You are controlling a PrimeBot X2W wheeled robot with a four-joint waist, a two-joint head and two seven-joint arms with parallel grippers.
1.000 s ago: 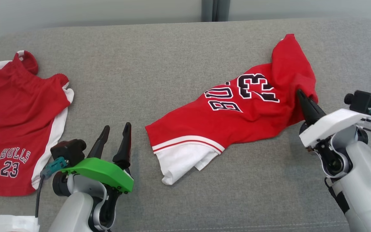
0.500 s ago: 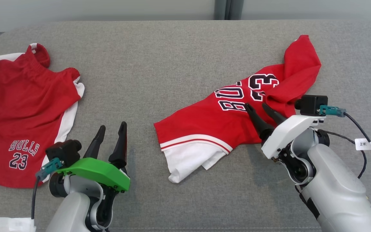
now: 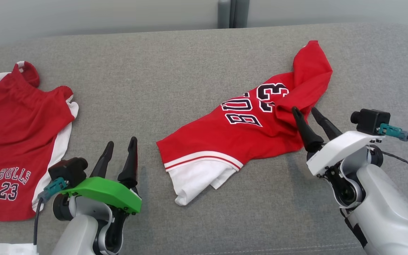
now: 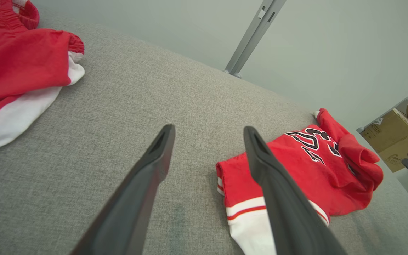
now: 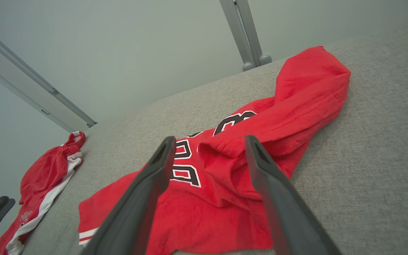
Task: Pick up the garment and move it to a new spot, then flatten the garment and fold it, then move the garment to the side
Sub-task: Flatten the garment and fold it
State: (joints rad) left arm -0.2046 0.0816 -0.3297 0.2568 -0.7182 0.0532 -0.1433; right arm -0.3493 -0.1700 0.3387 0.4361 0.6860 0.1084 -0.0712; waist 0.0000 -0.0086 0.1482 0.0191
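Left claw [image 3: 121,140] and right claw [image 3: 304,108], both apart, empty; one crumpled red garment [image 3: 260,134], one red pair of shorts [image 3: 20,131].

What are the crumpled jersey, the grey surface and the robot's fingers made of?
Jersey: probably soft knit cloth, matte; it flops into creases and folds.
Surface: woven upholstery fabric, judging by its flecked grey weave.
Fingers: likely hard plastic or rubber; dark, smooth, with a slight sheen.
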